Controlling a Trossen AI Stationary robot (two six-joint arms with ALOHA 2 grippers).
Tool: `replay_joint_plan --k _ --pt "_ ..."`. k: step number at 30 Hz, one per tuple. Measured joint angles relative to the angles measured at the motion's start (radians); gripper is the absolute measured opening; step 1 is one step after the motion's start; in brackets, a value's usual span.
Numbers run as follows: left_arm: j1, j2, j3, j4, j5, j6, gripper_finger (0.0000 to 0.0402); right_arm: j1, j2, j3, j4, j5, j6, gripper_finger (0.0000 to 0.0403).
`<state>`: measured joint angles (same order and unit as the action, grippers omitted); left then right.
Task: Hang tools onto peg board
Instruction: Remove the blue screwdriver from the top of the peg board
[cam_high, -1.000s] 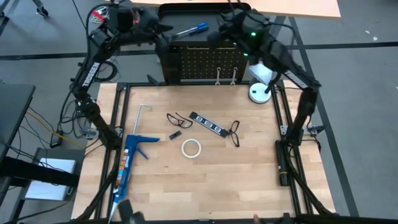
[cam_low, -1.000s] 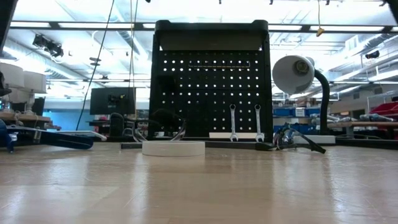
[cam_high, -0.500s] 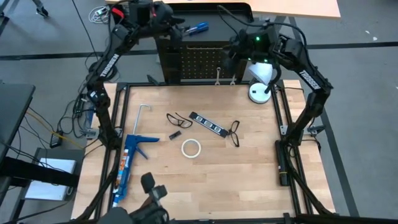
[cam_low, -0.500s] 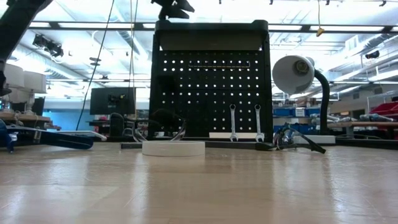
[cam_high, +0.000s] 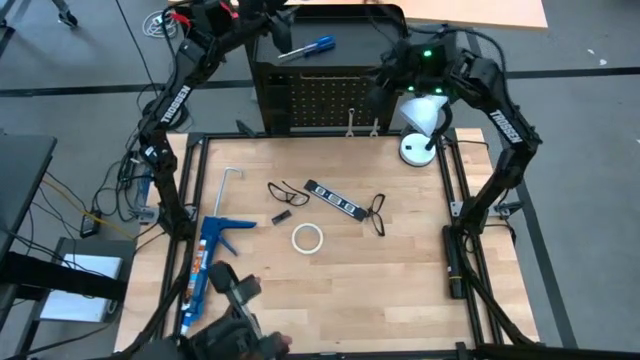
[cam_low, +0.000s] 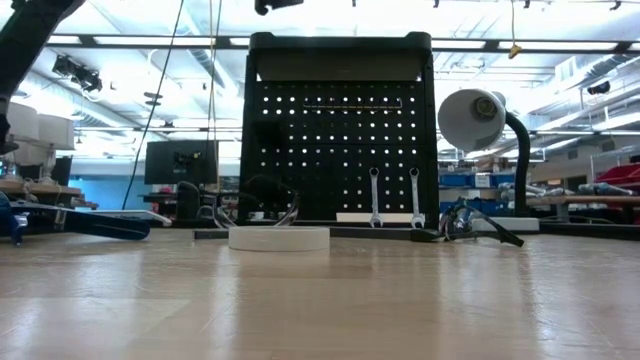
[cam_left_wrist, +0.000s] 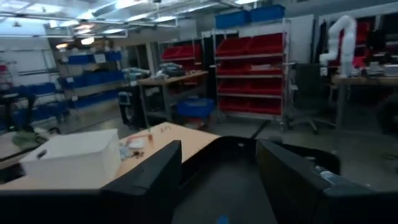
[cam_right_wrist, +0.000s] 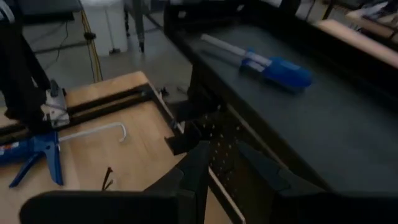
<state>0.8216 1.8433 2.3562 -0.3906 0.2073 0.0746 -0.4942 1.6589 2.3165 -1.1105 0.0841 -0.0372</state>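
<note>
Left end effector (cam_left_wrist: 217, 180) open, perforated peg board (cam_high: 318, 100)

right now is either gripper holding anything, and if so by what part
Nothing is held. The left gripper is open and empty above the peg board; the right gripper is also empty beside its top.

beyond my wooden table (cam_high: 330, 280) i see grey floor (cam_high: 590, 150), metal shelving with red bins (cam_left_wrist: 249, 74), and bright ceiling lights (cam_low: 120, 40).
</note>
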Motion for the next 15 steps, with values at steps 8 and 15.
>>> replay_joint_plan --k 8,15 --pt "0.043 0.03 -0.002 -0.23 0.055 0.013 0.0198 -0.022 -0.031 0.0 0.018 -0.001 0.011 0.0082" --pt "0.044 0.025 0.0 -0.36 0.056 0.138 0.0164 -0.023 -0.025 0.0 0.016 -0.011 0.047 0.0079"
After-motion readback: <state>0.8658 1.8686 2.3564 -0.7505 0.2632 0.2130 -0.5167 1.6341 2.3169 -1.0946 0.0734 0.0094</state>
